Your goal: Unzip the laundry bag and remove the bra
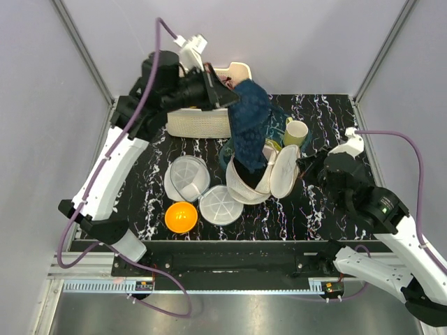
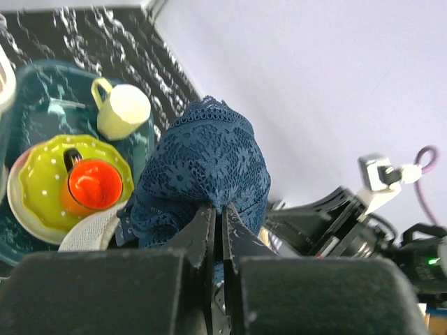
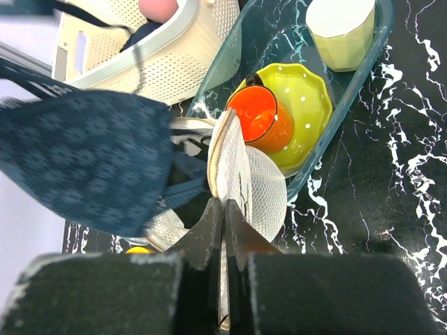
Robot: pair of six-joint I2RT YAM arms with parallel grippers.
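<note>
The navy-blue lace bra (image 1: 250,120) hangs bunched in the air, its lower end trailing into the cream mesh laundry bag (image 1: 283,173), which sits unzipped with its halves splayed.

— What do we list at centre?
— Item one: laundry bag (image 1: 246,187), open, one half standing on edge at the right. Item two: bra (image 1: 249,120), hanging from our left gripper (image 1: 227,95), lower end reaching into the bag.
— And near left?
— White ribbed dishes (image 1: 187,177), two; orange bowl (image 1: 181,216), one. Far: cream basket (image 1: 199,124), mug (image 1: 296,132). Our right gripper (image 1: 304,167) sits against the upright half.
</note>
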